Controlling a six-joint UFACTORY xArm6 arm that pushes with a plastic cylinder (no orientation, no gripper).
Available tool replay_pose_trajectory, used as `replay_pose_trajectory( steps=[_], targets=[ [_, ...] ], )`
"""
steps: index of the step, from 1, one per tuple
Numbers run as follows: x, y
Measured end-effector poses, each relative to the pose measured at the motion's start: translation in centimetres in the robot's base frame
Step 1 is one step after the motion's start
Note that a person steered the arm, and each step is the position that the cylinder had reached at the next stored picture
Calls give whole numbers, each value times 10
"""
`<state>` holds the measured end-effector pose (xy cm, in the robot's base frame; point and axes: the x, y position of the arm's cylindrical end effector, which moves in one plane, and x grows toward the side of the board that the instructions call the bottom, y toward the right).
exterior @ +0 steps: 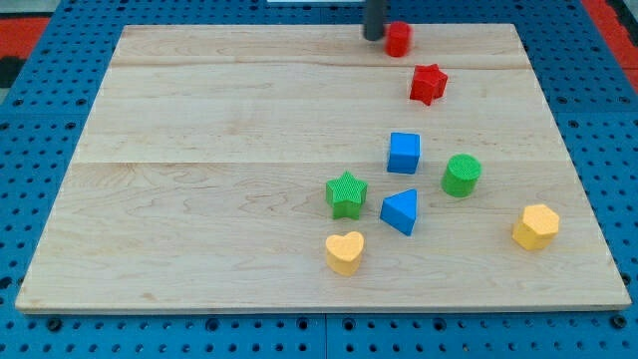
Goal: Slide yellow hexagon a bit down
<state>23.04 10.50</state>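
The yellow hexagon (535, 226) lies near the board's lower right. My tip (374, 37) is at the view's top, just left of a small red cylinder (399, 39), far above and left of the yellow hexagon. The rod enters from the top edge.
A red star (428, 84) lies below the red cylinder. A blue cube (404, 153), green cylinder (462, 175), green star (346, 193), blue triangle (401, 211) and yellow heart (345, 252) sit mid-right. The wooden board (199, 170) rests on blue pegboard.
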Motion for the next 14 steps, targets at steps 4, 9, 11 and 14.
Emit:
replay_pose_trajectory(
  steps=[4,9,11,14],
  targets=[
    [87,117],
    [231,180],
    [266,132],
    [284,104]
  ],
)
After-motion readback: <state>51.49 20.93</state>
